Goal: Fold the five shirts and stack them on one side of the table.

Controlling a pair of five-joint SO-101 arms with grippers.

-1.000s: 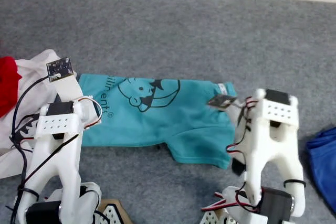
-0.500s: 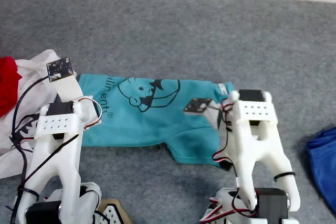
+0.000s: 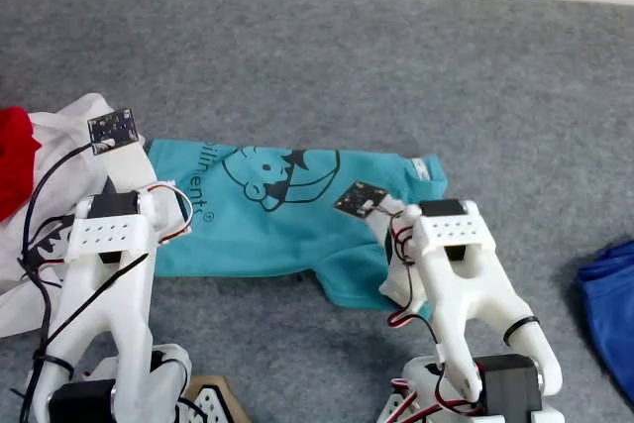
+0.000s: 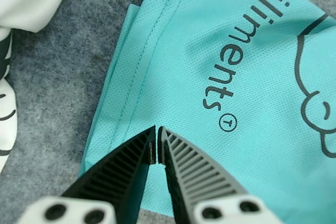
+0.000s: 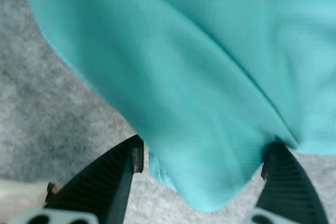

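Observation:
A teal shirt with a dark print lies spread flat across the middle of the grey table. My left gripper is shut just above its hem edge, at the shirt's left end, and I see no cloth pinched between the tips. The left arm stands over that end. My right gripper is open wide, its fingers straddling the hanging corner of the teal sleeve. The right arm stands over the sleeve at the shirt's near right.
A crumpled white shirt lies at the left beside the teal one, with a red shirt at the left edge. A blue shirt lies at the right edge. Bare grey carpet covers the far half.
The right arm has swung left from the shirt's right edge to over the sleeve. The left arm and the shirt have kept still.

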